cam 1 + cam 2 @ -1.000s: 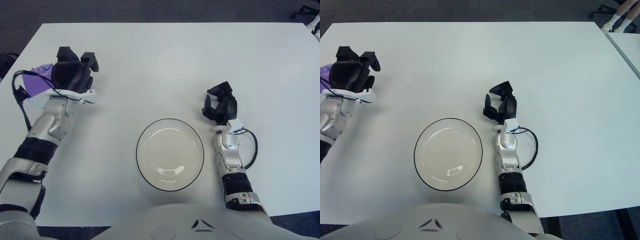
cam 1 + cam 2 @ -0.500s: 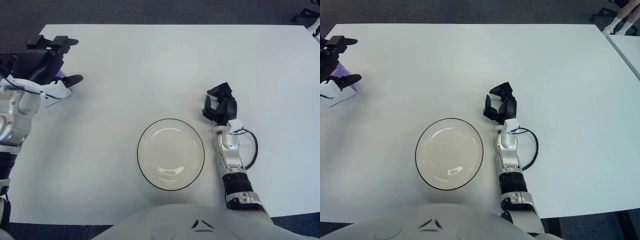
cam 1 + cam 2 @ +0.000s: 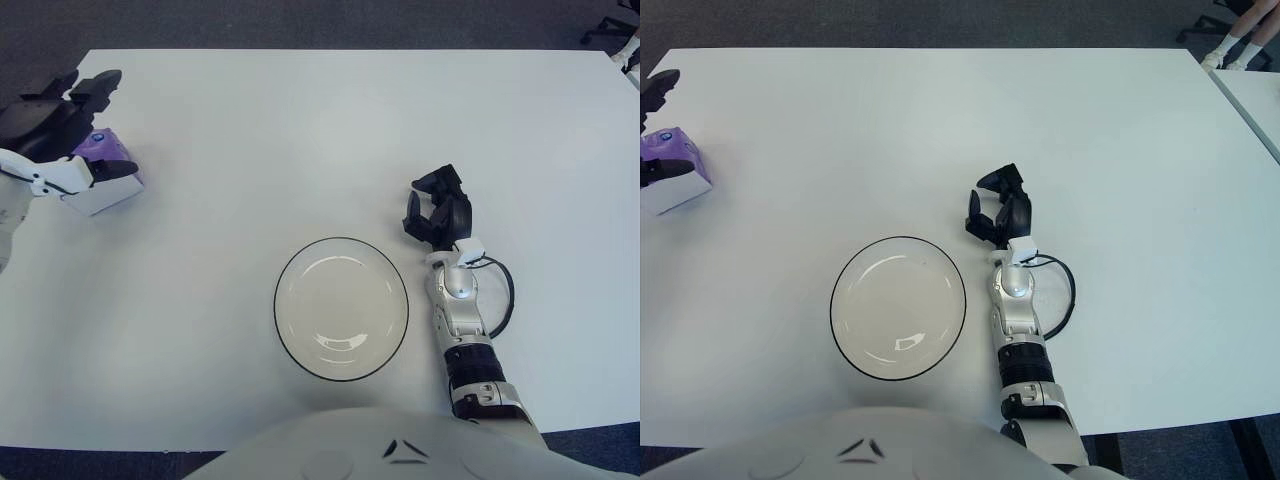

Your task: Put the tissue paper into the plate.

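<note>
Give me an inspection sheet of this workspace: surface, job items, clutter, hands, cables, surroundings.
Surface: white table.
Job items: purple tissue pack at far left edge, not in the plate, which is empty and near the front.
Clutter: nothing seen.
Hands: left hand open around the tissue pack, no firm grasp seen; right hand curled, empty, right of the plate.
Cables: black cable looped at right wrist.
Surroundings: dark floor; chair base at top right.

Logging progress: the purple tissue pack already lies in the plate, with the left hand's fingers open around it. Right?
Not quite. The tissue pack sits on the table at the far left, apart from the plate, which holds nothing, as the left eye view shows. The left hand does have fingers open around it.
</note>
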You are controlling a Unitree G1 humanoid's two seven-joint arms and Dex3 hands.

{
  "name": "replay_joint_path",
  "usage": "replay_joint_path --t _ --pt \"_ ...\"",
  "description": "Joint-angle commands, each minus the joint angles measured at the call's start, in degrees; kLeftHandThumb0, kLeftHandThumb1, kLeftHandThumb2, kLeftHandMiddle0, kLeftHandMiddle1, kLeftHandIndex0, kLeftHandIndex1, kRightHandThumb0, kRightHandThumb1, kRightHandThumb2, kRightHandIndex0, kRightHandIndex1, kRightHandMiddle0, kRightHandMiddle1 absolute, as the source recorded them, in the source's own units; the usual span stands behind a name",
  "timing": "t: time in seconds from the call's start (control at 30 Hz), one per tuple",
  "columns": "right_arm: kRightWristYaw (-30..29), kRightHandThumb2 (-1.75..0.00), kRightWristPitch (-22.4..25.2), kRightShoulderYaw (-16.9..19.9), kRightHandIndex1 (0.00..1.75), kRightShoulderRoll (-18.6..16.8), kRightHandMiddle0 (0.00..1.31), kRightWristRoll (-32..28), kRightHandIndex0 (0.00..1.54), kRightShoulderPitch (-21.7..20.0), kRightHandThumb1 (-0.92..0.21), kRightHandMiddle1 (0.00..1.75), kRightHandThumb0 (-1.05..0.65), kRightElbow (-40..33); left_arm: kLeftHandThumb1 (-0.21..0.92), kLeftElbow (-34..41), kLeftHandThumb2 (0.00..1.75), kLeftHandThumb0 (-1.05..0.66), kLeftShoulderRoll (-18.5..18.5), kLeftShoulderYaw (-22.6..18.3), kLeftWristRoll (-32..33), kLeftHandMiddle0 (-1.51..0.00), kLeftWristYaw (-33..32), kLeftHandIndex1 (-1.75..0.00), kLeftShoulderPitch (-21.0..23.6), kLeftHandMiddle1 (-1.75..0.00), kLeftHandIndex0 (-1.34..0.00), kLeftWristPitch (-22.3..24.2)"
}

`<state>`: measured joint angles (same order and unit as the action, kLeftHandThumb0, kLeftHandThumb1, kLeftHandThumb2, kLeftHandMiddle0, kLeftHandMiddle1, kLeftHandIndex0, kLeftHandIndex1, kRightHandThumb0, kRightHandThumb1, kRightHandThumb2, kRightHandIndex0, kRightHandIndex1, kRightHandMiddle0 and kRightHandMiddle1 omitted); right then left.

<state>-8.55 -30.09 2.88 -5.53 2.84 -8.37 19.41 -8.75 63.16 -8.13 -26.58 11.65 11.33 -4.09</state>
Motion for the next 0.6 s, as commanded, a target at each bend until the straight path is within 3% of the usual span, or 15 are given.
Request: replay_joint_path --t 0.0,0.17,0.27,0.57 --pt "-0.5 -1.02 0.7 1.3 1.50 0.9 0.42 0.0 0.63 7.1 -0.56 1.75 -0.41 9.3 0.74 -3.3 0.41 -1.05 3.2 1.1 -2.3 0.00 3.0 0.00 1.2 0.00 0.00 0.7" --pt "-0.5 -1.01 0.8 1.4 1.49 0.9 0.42 -0.3 0.63 7.0 -0.56 1.75 -0.41 9.4 0.72 -10.7 0.40 -1.05 3.3 4.9 -5.1 0.00 3.6 0.00 6.2 0.00 0.00 0.2" --pt "-0.3 -1.01 0.9 1.6 1.49 0.8 0.42 -0.7 0.62 6.9 -0.56 1.75 -0.41 9.5 0.72 -20.1 0.39 -1.05 1.7 8.7 -7.5 0.00 1.7 0.00 11.6 0.00 0.00 -2.0" --pt "-1.0 -1.01 1.5 1.8 1.50 0.7 0.42 -0.3 0.62 7.0 -0.56 1.75 -0.41 9.3 0.71 -29.8 0.38 -1.05 0.2 12.9 -9.7 0.00 1.4 0.00 17.3 0.00 0.00 -1.7"
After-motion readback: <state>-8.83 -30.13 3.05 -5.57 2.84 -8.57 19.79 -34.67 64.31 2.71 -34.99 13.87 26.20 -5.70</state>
